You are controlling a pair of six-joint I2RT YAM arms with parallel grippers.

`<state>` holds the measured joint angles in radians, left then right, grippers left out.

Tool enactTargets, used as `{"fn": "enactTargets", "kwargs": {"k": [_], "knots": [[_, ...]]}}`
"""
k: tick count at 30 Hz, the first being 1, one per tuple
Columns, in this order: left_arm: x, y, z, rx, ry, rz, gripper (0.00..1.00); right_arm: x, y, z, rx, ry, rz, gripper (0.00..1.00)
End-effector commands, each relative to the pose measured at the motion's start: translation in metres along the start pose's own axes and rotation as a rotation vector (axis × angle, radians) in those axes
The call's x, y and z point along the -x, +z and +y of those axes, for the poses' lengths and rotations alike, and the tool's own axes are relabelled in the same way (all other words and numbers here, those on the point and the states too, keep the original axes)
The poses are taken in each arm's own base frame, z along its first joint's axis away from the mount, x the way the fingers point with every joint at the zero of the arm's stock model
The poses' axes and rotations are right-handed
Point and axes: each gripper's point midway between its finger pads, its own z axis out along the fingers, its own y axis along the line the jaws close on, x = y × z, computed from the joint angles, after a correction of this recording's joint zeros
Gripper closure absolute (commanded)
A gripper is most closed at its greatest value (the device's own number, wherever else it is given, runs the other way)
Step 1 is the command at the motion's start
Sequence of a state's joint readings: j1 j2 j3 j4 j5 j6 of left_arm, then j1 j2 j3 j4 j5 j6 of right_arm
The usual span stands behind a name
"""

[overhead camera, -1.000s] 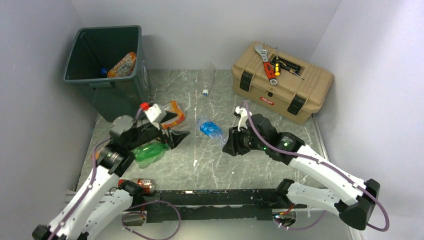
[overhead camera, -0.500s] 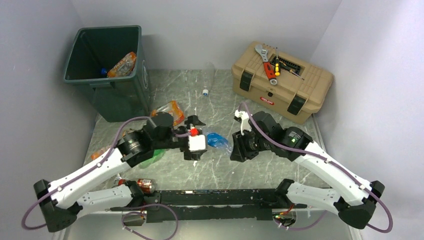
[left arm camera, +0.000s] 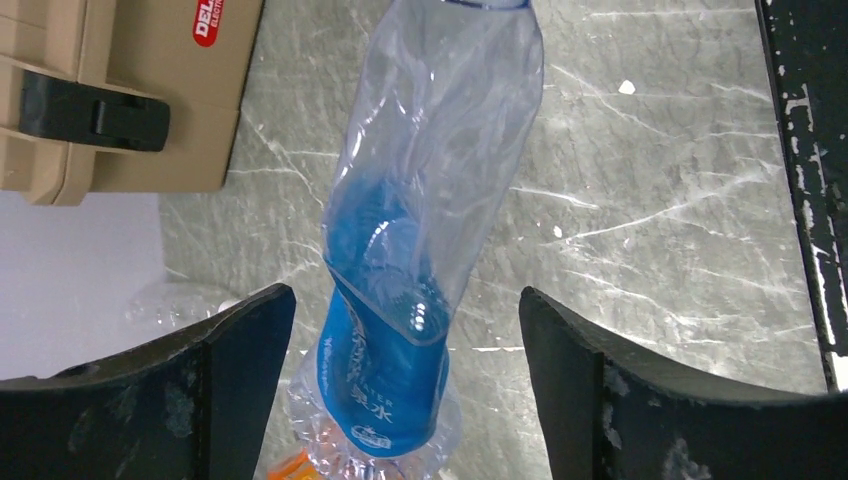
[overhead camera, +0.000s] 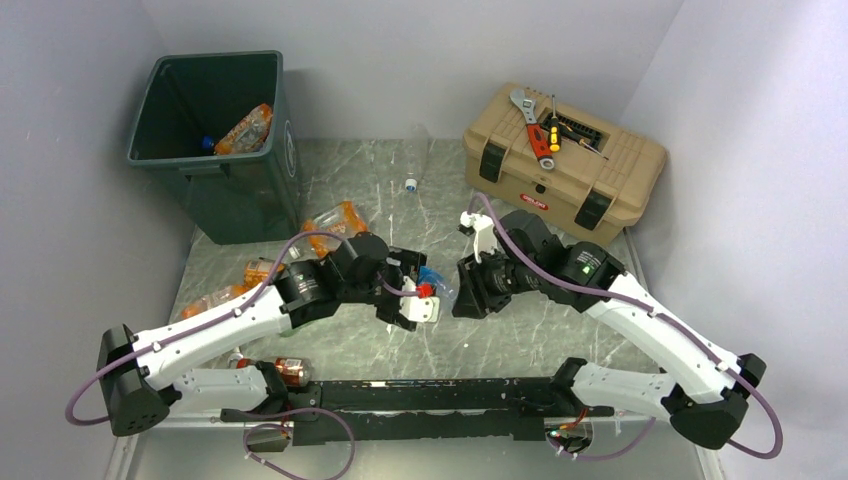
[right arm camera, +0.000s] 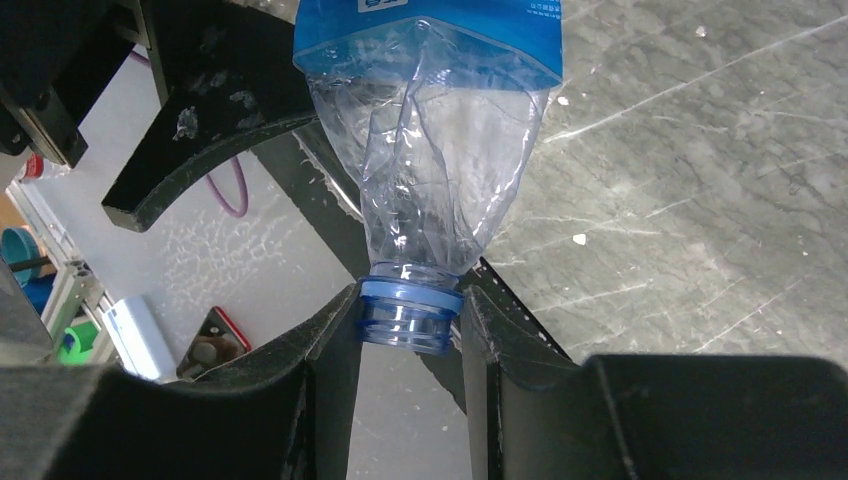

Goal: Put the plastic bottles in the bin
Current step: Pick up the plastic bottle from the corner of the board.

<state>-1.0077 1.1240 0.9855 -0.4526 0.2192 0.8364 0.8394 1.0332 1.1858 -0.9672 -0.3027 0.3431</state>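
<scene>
Bin (overhead camera: pixel 240 195), dark green-grey, standing well to the left of the left claw (overhead camera: pixel 418 290) and beyond it, in the far corner of the bench (overhead camera: pixel 450 200). An orange bottle (overhead camera: pixel 246 128) lies inside the bin, leaning on its right wall. More orange bottles (overhead camera: pixel 340 216) lie on the bench between the bin and the left claw, some alongside the left arm. A clear bottle (overhead camera: pixel 417 148) lies beyond both claws, near the back wall.

Left claw: fingers (left arm camera: pixel 230 380) set wide apart, one on each side of the blue-labelled end of the crushed clear bottle (left arm camera: pixel 440 150), neither touching it. This bottle lies directly between the two claws, label end toward the left claw, neck toward the right. It is held clear of the bench.

Right claw (right arm camera: pixel 410 320): fingers clamped on the uncapped, blue-ringed neck of the crushed clear bottle.

Tan toolbox (overhead camera: pixel 560 165), latches closed, to the right of the right claw and beyond it. A wrench (overhead camera: pixel 520 100) and yellow-handled screwdrivers (overhead camera: pixel 552 135) lie on its lid.
</scene>
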Motion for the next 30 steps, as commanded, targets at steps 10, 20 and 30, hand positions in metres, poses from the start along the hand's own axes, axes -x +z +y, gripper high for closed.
{"fn": "enactTargets", "kwargs": {"k": [10,20,30], "knots": [[0.024,0.007,0.021,0.077,-0.038,-0.077,0.58,0.02,-0.008,0.016,0.053,-0.04,-0.038,1.0],[0.058,-0.018,0.038,0.171,-0.221,-0.224,0.79,0.074,-0.059,0.019,0.017,-0.105,-0.477,0.01],[0.116,-0.054,0.055,0.179,-0.769,-0.59,1.0,0.068,-0.108,0.024,0.169,-0.242,-1.021,0.0]]}}
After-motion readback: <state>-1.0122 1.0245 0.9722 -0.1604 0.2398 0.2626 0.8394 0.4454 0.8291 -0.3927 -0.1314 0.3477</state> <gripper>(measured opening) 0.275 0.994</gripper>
